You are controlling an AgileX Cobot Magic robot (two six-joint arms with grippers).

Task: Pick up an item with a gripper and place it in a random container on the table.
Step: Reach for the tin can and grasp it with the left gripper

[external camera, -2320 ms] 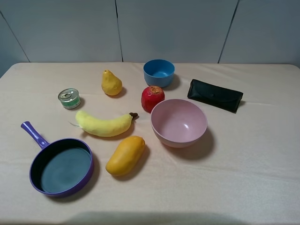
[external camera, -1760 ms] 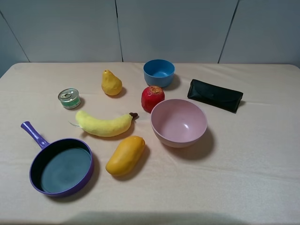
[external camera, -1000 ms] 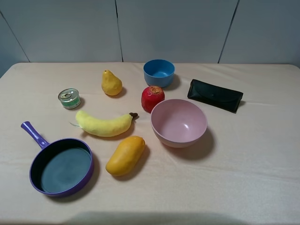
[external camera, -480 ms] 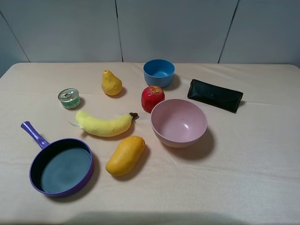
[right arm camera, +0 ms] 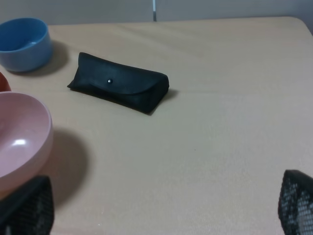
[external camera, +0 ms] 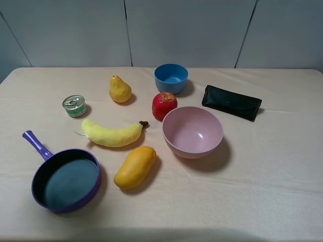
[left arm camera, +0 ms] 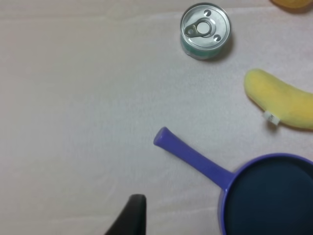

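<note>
The tin can (external camera: 74,106) with its silver pull-ring lid stands upright at the left of the table (external camera: 272,166); the left wrist view shows it from above (left arm camera: 205,31). The purple frying pan (external camera: 65,179) lies empty at the front left, handle toward the can, and shows in the left wrist view (left arm camera: 266,196). Of my left gripper only one dark fingertip (left arm camera: 131,215) shows, above bare cloth beside the pan handle, with nothing against it. My right gripper (right arm camera: 161,215) is wide open and empty above the cloth at the right. Neither arm shows in the exterior view.
A pear (external camera: 120,89), a banana (external camera: 112,133), a mango (external camera: 135,167), a pomegranate (external camera: 164,105), a pink bowl (external camera: 192,132) and a small blue bowl (external camera: 171,78) fill the middle. A black case (external camera: 231,102) lies at the back right.
</note>
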